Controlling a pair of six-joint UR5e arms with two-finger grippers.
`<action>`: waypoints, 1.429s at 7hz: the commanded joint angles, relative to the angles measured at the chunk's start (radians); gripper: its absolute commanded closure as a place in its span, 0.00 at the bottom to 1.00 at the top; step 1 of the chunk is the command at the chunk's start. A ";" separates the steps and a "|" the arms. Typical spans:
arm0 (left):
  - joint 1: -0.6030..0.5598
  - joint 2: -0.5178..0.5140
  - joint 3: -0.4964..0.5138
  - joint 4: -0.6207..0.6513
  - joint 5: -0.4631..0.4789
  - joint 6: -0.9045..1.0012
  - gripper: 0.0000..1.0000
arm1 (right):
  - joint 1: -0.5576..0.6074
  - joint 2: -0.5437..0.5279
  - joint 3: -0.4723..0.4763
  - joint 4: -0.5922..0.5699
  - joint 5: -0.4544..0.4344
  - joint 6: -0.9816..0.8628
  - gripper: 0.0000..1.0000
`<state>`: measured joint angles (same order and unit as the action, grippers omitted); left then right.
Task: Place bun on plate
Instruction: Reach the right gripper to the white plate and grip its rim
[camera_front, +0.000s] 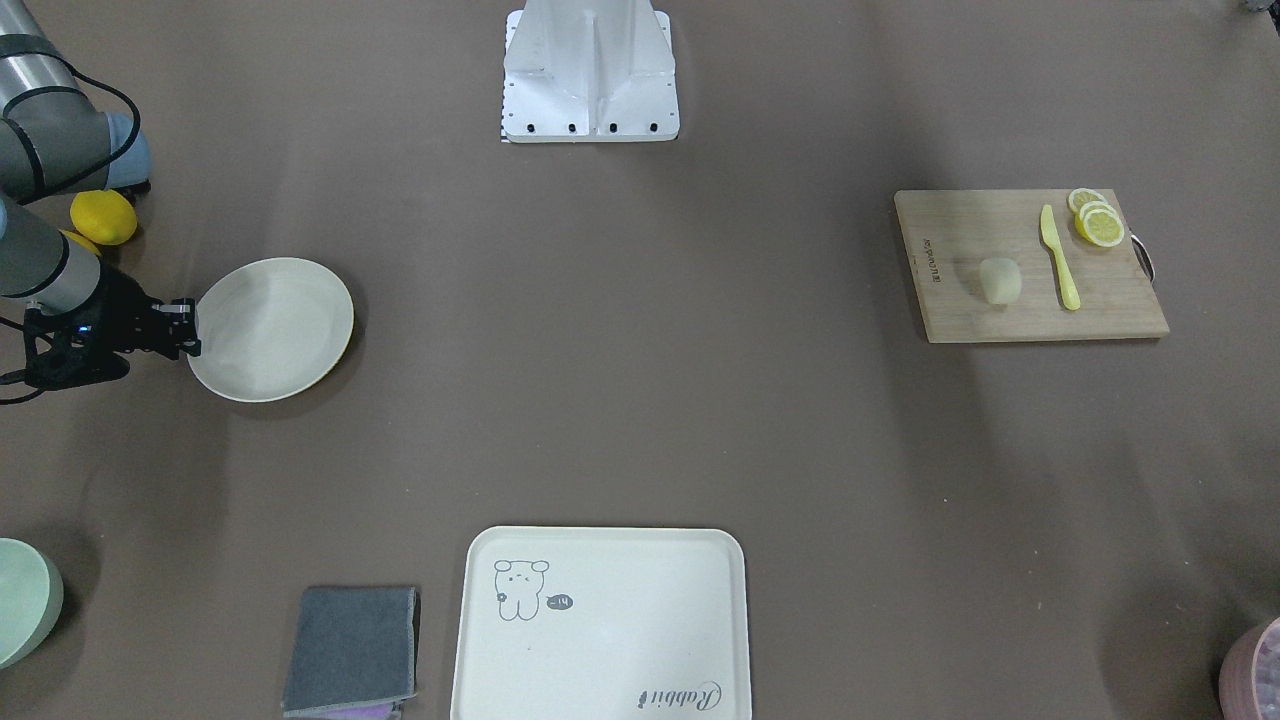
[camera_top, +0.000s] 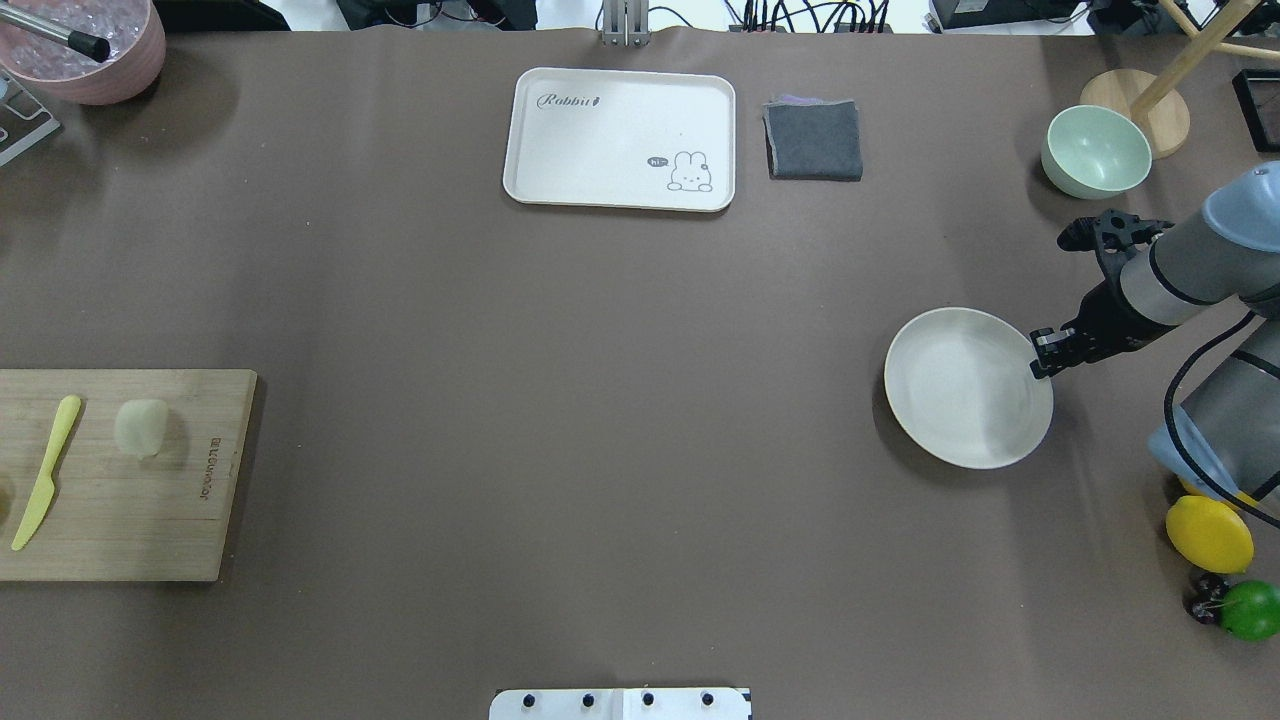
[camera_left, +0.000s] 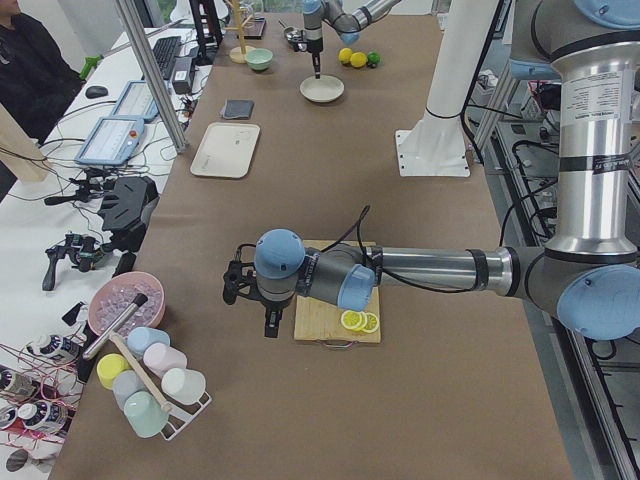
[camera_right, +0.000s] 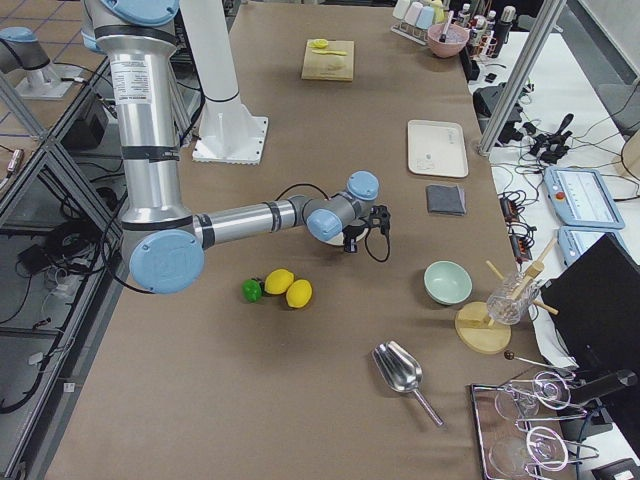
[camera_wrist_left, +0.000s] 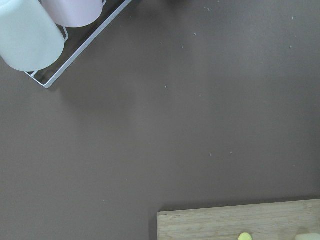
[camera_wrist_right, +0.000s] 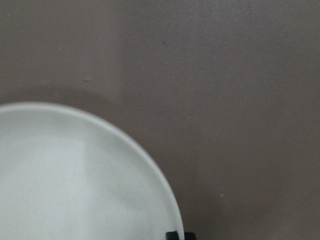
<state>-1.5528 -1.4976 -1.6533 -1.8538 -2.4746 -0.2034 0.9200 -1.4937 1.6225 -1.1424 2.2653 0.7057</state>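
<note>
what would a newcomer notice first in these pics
Probably the right tool poised at the rim of the empty cream plate, over on the robot's right side. Next comes the pale bun, sitting far across on the wooden cutting board at the robot's left, beside a yellow knife. Bun and plate lie wide apart.

We read "Rabbit" on the cream tray and "hi~" in a bubble beside its rabbit drawing; the cutting board's engraving is illegible.
</note>
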 joint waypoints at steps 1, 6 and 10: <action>0.010 -0.003 -0.006 -0.005 -0.007 -0.106 0.02 | 0.000 0.018 0.005 0.000 0.005 0.003 1.00; 0.382 -0.015 -0.149 -0.088 0.185 -0.598 0.03 | -0.070 0.287 0.002 0.000 0.050 0.387 1.00; 0.661 -0.023 -0.145 -0.159 0.341 -0.802 0.10 | -0.226 0.369 -0.001 0.004 -0.053 0.523 1.00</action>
<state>-0.9530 -1.5197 -1.7985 -2.0046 -2.1529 -0.9570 0.7315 -1.1381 1.6241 -1.1406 2.2390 1.2144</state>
